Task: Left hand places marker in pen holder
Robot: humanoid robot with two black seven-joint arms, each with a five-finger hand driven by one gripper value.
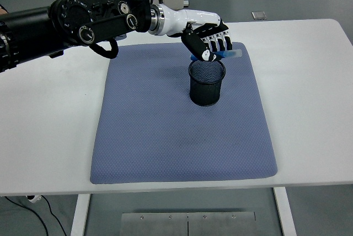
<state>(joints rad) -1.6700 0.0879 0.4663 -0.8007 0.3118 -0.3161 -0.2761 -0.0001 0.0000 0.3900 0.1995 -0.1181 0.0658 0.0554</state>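
The marker is gripped by the left robot hand, seemingly just above the pen holder (mid-mat, toward the far side).
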